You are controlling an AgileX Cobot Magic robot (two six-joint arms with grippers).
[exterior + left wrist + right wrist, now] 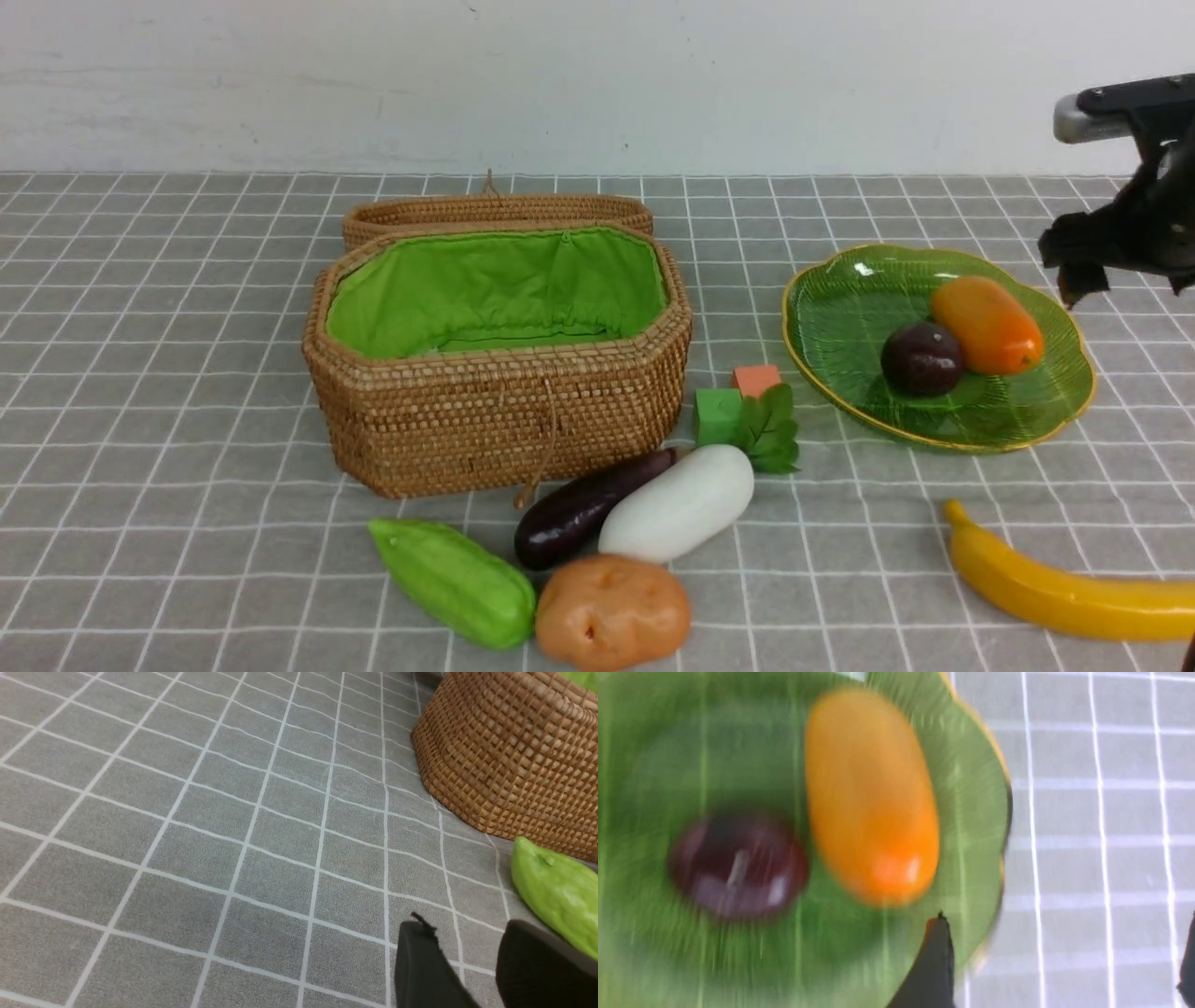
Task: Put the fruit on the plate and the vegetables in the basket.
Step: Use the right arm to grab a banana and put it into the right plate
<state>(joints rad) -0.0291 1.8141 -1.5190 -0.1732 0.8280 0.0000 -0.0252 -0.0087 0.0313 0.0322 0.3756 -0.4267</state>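
Observation:
The green plate [840, 317] at the right holds the orange mango [986, 325] and the round dark-purple fruit [922, 358]; both also show, blurred, in the right wrist view [871, 798] [738, 863]. The banana [1055, 583] lies on the cloth at front right. The open basket [495, 411] is empty. In front of it lie the green gourd [455, 581], eggplant [583, 509], white radish [680, 502] and potato [611, 611]. My right gripper [1064, 961] is open and empty, raised beside the plate's right rim. My left gripper [467, 956] is open and empty near the gourd [556, 896].
The basket's lid [495, 210] leans behind it. A green cube [717, 415] and an orange cube [756, 378] sit between basket and plate. A white wall stands behind the grey checked cloth.

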